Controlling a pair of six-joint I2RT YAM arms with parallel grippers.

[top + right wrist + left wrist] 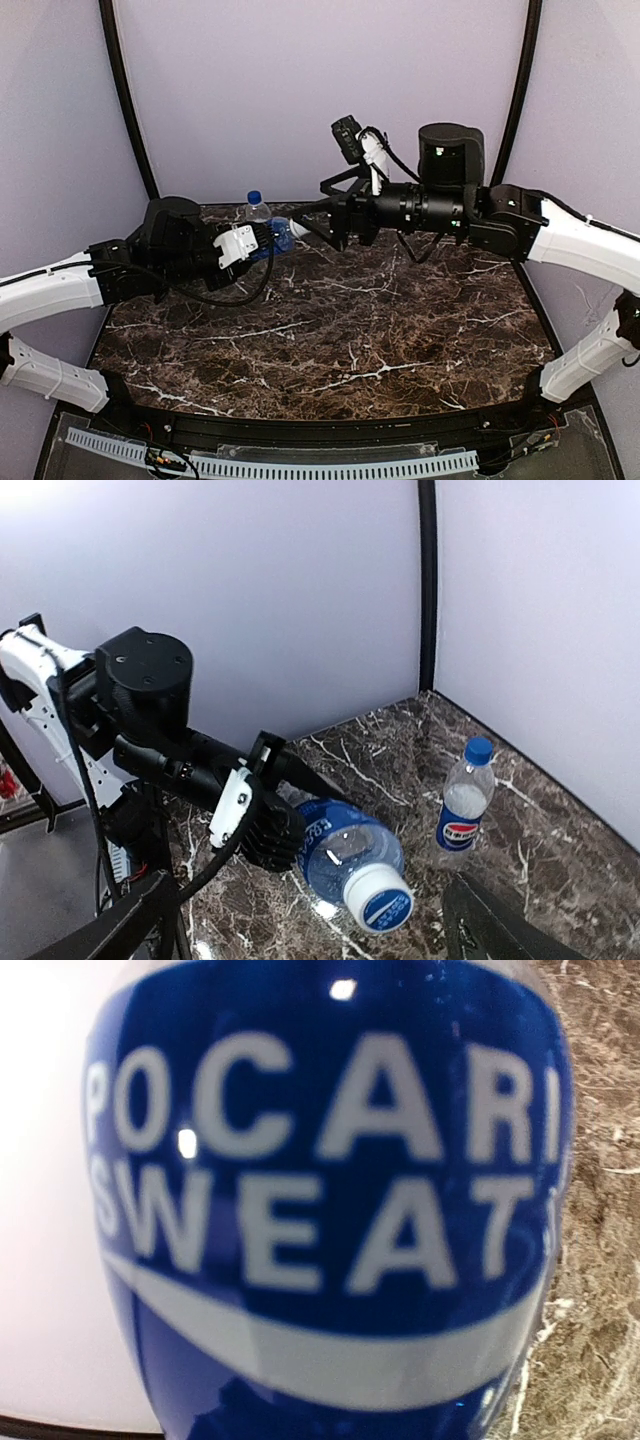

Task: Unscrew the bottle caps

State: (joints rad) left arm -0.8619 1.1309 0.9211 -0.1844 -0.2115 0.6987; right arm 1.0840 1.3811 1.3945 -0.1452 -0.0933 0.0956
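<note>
Dark veined marble covers the table point(350, 330). In the upper middle of the overhead view, the two arms meet from either side. The left fingers point(262, 237) are clamped round the body of a clear bottle with a blue Pocari Sweat label point(340, 845) and hold it lying sideways above the table. Its neck points toward the right arm. That label fills nearly the whole left wrist view, with a strip of marble at the right edge.

The bottle's cap point(385, 900), ribbed white at the side with a blue top, faces the right wrist camera low in the middle of its frame. The right fingers point(318, 226) are spread wide on either side of this cap. One dark finger shows at the lower right of the wrist view, apart from the cap, so they hold nothing.

A second clear bottle with a Pepsi label point(460, 810) stands upright on the table near the back wall, just beyond the held bottle. Its plain blue cap point(480, 748) is on the neck.
</note>
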